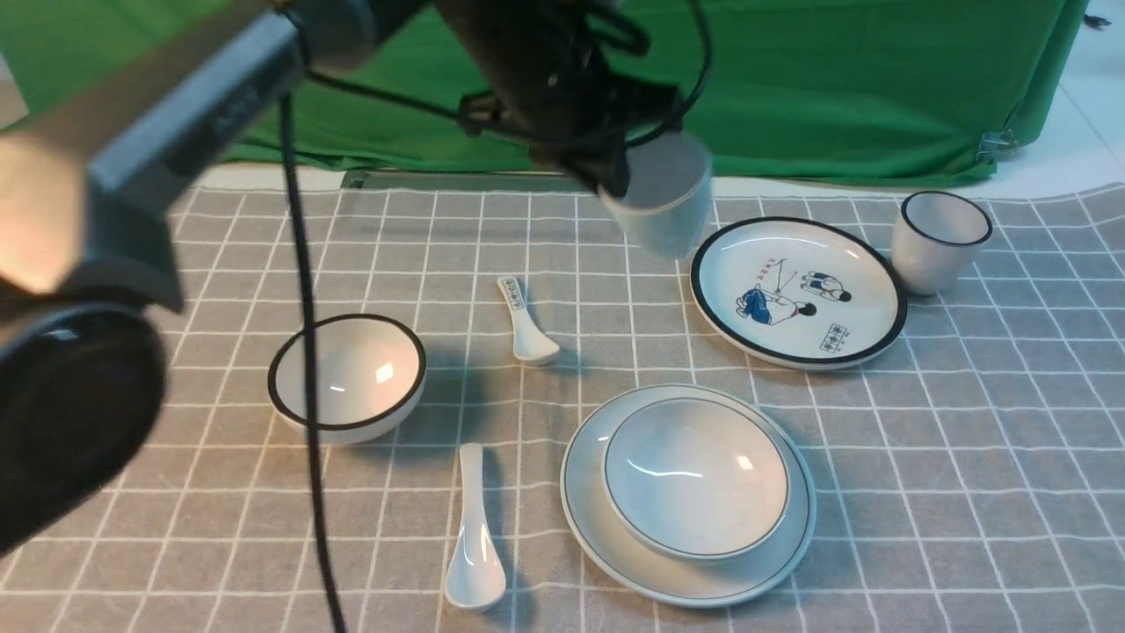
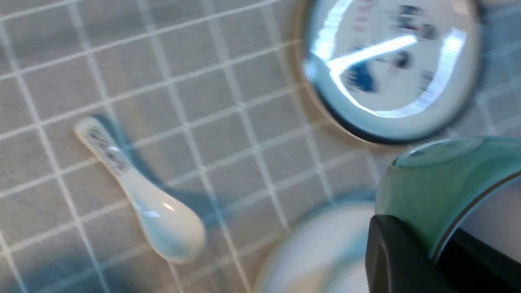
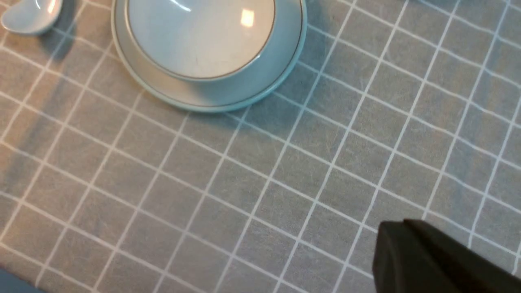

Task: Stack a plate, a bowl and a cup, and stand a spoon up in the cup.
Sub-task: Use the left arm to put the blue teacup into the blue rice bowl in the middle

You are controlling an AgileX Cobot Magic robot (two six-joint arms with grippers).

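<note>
In the front view, the left gripper (image 1: 615, 189) clasped the cup (image 1: 664, 207) by its rim in the upper centre of the frame, in the air just left of the cartoon plate (image 1: 798, 290). At lower centre-right the bowl (image 1: 694, 475) sat in the plate (image 1: 598, 519), with the spoon (image 1: 475, 536) to their left.

In the left wrist view, a dark finger (image 2: 399, 256) pinched the cup (image 2: 439, 187) above the checked cloth (image 2: 228, 122), with the printed spoon (image 2: 138, 191) well apart.

In the right wrist view, the right gripper (image 3: 403, 244) was closed and empty over the cloth, near the plate (image 3: 244, 89) that held the bowl (image 3: 199, 32).
</note>
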